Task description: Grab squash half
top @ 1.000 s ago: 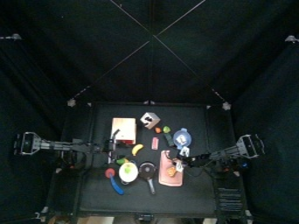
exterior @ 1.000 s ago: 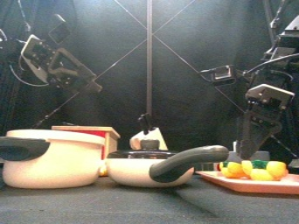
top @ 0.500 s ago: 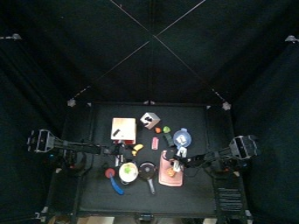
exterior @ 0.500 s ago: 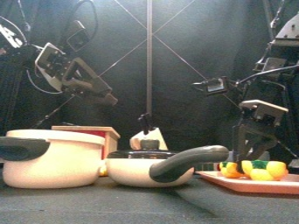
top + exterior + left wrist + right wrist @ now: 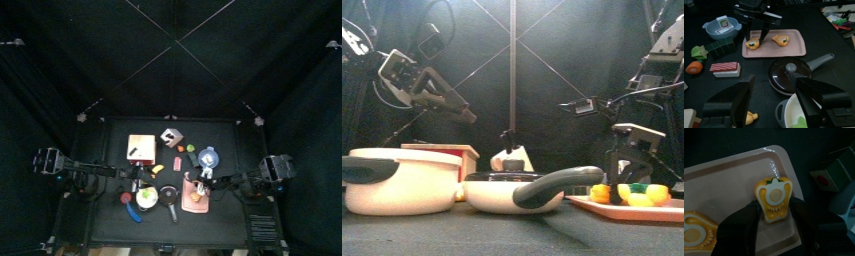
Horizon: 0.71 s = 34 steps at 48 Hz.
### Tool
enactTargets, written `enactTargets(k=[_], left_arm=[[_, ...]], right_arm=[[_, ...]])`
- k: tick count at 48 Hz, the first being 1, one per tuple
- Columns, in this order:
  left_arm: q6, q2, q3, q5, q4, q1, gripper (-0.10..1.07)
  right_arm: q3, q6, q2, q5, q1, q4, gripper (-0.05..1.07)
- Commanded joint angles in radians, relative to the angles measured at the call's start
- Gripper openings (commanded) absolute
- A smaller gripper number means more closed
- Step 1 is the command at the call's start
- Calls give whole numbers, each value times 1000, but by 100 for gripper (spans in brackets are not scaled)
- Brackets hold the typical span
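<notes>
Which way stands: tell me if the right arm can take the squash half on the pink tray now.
Probably yes. The right pincer hangs open just over the squash half on the pink tray, one jaw to each side, with nothing between them.

tray (image 5: 724, 173): bare around squash half (image 5: 775, 198) | second half (image 5: 696, 232) apart | box (image 5: 832, 173) beside rim

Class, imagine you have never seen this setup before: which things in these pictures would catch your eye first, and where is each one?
The right gripper stands out, lowered over a pink tray with its jaws open either side of a yellow squash half; a second squash half lies beside it on the tray. From the front, a cream pot and a lidded pan fill the foreground, while the left gripper hangs raised.
</notes>
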Motion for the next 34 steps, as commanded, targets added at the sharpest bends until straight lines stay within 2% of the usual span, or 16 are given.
enactTargets(k=[1,23,34], left_arm=[[0,-3,-9,-9,0,-2,92],[-2,-3,-3,-5,-12,-2,92],[-2,-3,-2,-3,-14,-2,92]], right_arm=[[-12,2,-11,-5,-5,2,72],[-38,3,-94,35,3,9,69],[-40,3,-103,38,11,12,69]])
